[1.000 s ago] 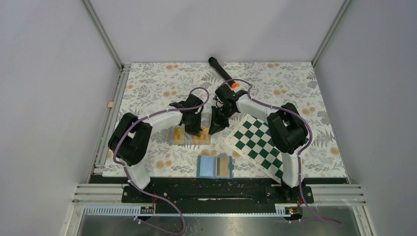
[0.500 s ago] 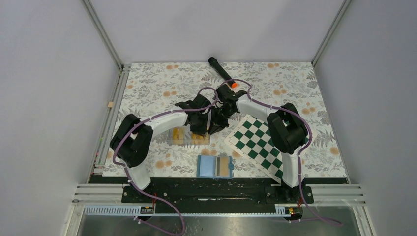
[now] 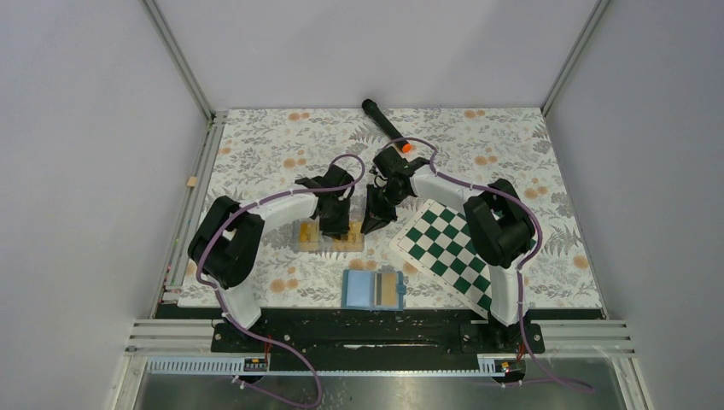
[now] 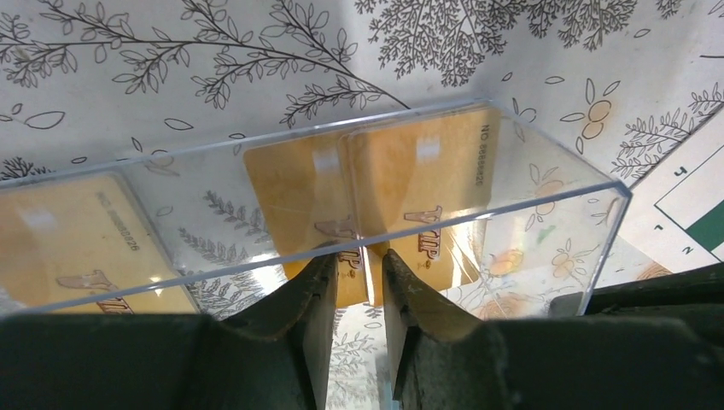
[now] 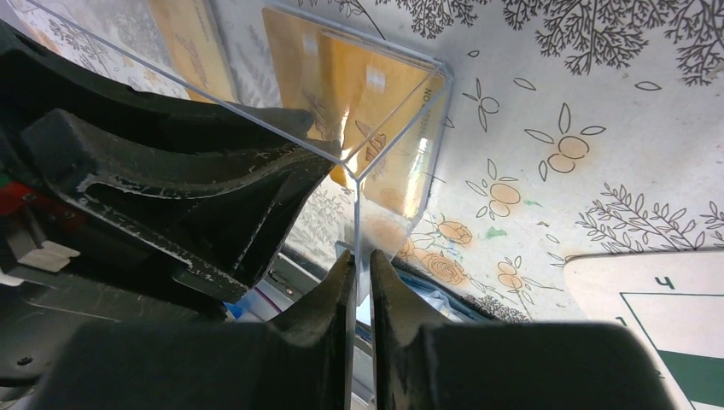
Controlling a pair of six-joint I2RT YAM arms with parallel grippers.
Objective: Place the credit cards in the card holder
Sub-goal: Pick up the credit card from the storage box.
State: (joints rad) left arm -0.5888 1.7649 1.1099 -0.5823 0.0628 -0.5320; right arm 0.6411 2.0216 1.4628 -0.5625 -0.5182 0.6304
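A table covered in a white cloth printed with grey leaves and orange flowers [image 3: 256, 154] carries everything. A green-and-white chessboard [image 3: 448, 248] lies at its right. A clear, shallow rectangular plastic tray [image 3: 299, 235] sits left of centre. A small blue soft folding card holder [image 3: 373, 290] lies open and flat near the front edge, well apart from the tray. Three of the flat orange-yellow rectangular credit cards [image 4: 418, 175] lie inside the tray, two overlapping at its right end and one at its left; none is lifted. The right gripper [image 5: 359, 282] pinches the tray's thin clear wall at a corner, its jaws nearly together on it, apparently to steady the tray. The left gripper [image 4: 354, 295] hangs over the tray's near wall above the overlapping pair, its jaws parted by a narrow gap with nothing between them. The step in hand appears to be picking a further card, with one already in the holder. The next move calls for closing those fingers to catch a single card's edge without dragging its neighbour.
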